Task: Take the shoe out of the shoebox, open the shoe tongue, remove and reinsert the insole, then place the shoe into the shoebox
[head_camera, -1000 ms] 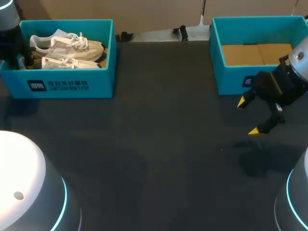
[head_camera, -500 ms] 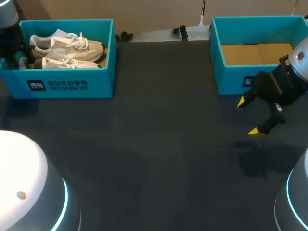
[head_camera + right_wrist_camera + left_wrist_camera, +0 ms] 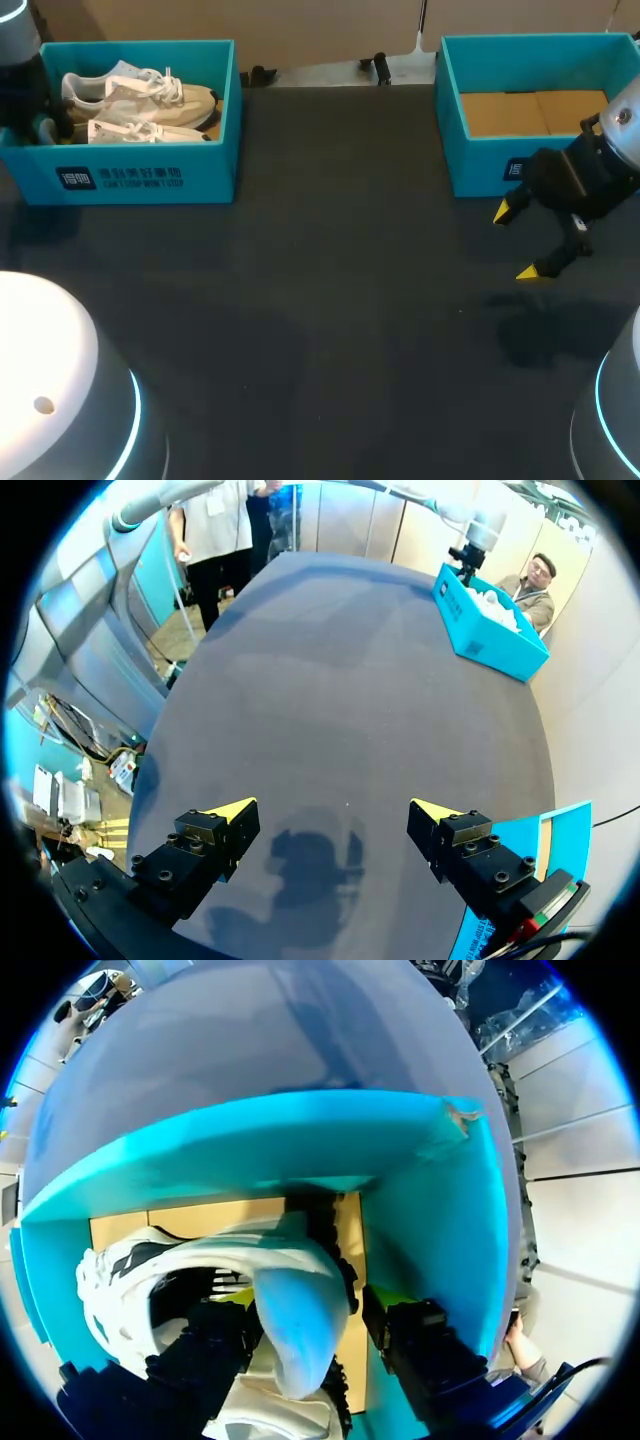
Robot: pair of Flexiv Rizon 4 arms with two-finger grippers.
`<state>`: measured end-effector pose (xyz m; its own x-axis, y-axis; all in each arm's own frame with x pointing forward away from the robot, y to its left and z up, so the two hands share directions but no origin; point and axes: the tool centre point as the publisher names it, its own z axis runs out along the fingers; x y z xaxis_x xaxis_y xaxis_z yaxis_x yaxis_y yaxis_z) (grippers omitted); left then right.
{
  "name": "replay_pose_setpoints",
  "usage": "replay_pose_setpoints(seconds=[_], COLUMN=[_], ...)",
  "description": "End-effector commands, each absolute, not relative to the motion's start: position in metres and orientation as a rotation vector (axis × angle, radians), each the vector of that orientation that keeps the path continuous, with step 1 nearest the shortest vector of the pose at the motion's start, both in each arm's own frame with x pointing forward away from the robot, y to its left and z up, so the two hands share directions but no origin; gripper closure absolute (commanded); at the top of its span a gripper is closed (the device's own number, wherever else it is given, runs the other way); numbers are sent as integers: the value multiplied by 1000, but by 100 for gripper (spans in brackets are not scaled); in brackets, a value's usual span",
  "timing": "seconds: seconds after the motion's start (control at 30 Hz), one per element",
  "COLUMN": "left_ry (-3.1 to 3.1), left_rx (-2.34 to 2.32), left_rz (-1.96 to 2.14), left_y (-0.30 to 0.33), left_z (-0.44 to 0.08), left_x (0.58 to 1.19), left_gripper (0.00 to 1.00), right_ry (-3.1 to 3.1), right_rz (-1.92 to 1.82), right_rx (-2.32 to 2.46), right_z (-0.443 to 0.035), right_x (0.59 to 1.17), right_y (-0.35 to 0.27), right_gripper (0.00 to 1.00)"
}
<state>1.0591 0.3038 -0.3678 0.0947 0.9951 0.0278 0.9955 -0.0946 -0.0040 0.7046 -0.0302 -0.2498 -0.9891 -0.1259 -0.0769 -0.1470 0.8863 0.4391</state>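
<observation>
Shoes (image 3: 140, 100) lay as a pair in the left box (image 3: 150, 178), which stood at ten o'clock on the dark counter (image 3: 330, 300) in the head view. The left arm (image 3: 22, 90) came down into that box at its nine o'clock end. The right box (image 3: 480, 165) stood at two o'clock, with bare cardboard on its floor. The right hand (image 3: 520, 241) hung just beside that box's front wall, at about three o'clock on the counter, with its yellow tips wide apart and nothing between them.

Seen from the left wrist, the left hand (image 3: 310, 1300) was inside the box, its fingers apart on either side of one shoe (image 3: 200, 1260). The shoe's pale blue part sat between them. A strip of cardboard floor showed between that part and one finger, so the shoe was not clamped.

Seen from the right wrist, the right hand's fingers were spread above the counter and its own shadow. The left box lay far ahead at one o'clock, with the left arm over it.
</observation>
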Motion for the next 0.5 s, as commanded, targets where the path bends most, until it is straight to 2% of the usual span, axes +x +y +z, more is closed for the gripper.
replay_pose_setpoints(seconds=[0.03, 0.1, 0.17, 0.2, 0.5], left_ry=[-2097, -2093, -2089, -2087, -2037], left_rx=[-2311, -2309, -2307, -2305, -2302], left_rz=[-36, -36, -35, -35, -63], left_y=[307, 306, 306, 306, 307], left_z=[-375, -376, -377, -377, -366], left_x=[1058, 1058, 1058, 1058, 1059], left_gripper=[50, 66, 87, 100, 100], right_ry=[3006, 3006, 3006, 3006, 3006], right_rz=[700, 700, 700, 700, 700], right_rx=[-215, -215, -215, -215, -215], right_z=[-251, -251, -251, -251, -251], right_x=[704, 704, 704, 704, 704], right_y=[-30, -30, -30, -30, -30], right_gripper=[0, 0, 0, 0, 0])
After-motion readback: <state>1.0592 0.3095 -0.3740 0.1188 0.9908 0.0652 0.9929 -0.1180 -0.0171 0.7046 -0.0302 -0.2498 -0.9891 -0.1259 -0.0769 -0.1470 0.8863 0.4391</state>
